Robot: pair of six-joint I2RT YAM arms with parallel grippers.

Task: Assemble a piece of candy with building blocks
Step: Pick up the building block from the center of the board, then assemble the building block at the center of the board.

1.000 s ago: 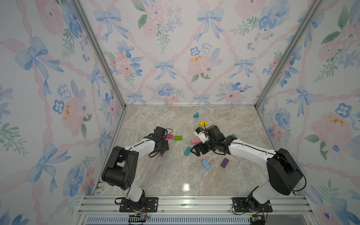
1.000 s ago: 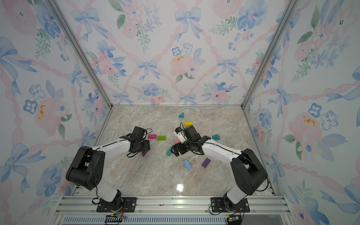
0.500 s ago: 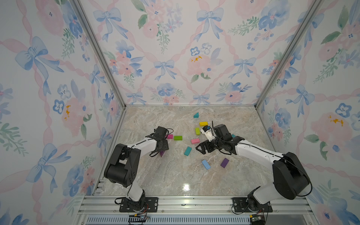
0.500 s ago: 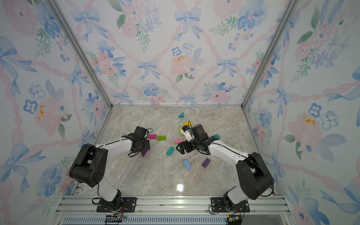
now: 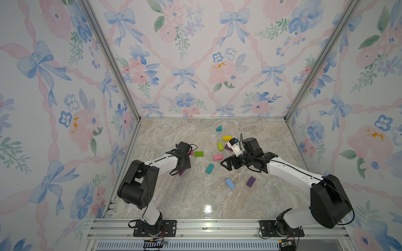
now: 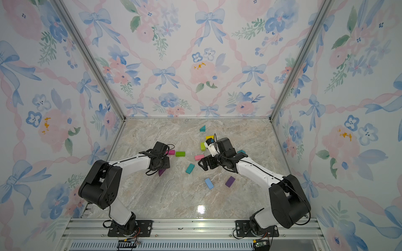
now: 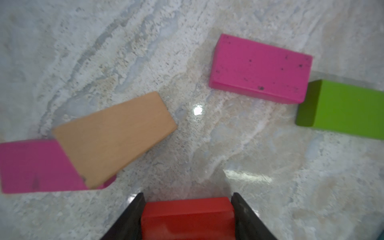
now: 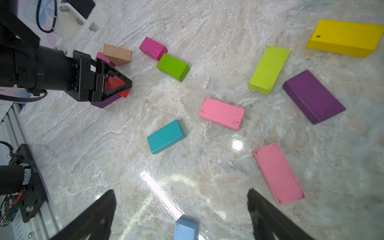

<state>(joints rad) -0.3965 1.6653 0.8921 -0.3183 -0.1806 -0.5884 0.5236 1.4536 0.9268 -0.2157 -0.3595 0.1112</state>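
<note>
In both top views the left arm (image 5: 161,162) reaches from its base at lower left toward the middle of the frame, with its wrist bent so the left gripper (image 5: 182,170) points downward. In the left wrist view its jaws press both sides of a red block (image 7: 187,216). The right arm (image 5: 291,171) stretches in from lower right. The right gripper (image 8: 180,192) is spread wide and holds nothing.
</note>
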